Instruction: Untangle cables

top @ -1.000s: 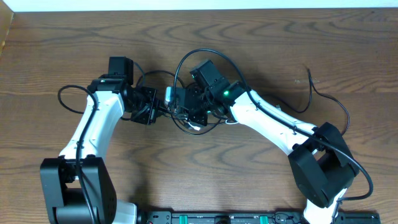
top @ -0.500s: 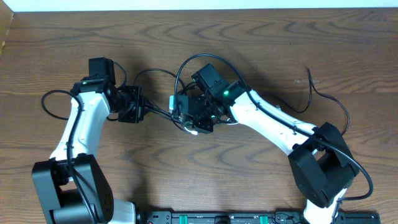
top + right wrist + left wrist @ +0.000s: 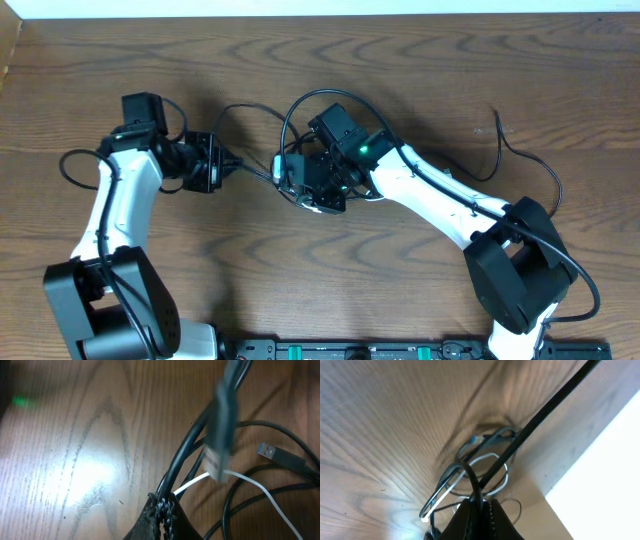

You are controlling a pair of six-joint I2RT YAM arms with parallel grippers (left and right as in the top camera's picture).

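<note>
Read left end effector [image 3: 216, 166] as clamped shut on a single black cord [image 3: 250, 172], left of worktop [image 3: 400, 50] centre. Read right end effector [image 3: 162, 510] as shut too, pinching several strands at once: black ones plus the white cord [image 3: 192, 482].

Just past both sets of fingers: find the cables [image 3: 181, 460] bunched in one small clump at worktop centre, mostly hidden under the right end effector from overhead. Note that black cord running fairly straight from the left end effector into the clump.

Spot a blue-tipped USB plug [image 3: 268, 451] lying free beside the clump. Also a second plug, blurred, close to the right wrist lens; can't tell which cord owns it.

Further out, toward the far edge: see a black loop [image 3: 318, 93] arching round the right wrist. Toward the right edge, see another thin black line [image 3: 512, 150], well apart from the clump; can't tell if cord or rig wiring.

Handling, as a guess: expect light, limp, thin cords, slightly springy, with smooth jackets likely to slip through a pinch. Not fragile, but avoid yanking at plug necks. Better to grab mid-strand close to a crossing, or just behind a plug body to feed the end back through a loop. Suggest one strand per end effector; expect pulling on the right's multi-strand pinch to tighten the knot.
</note>
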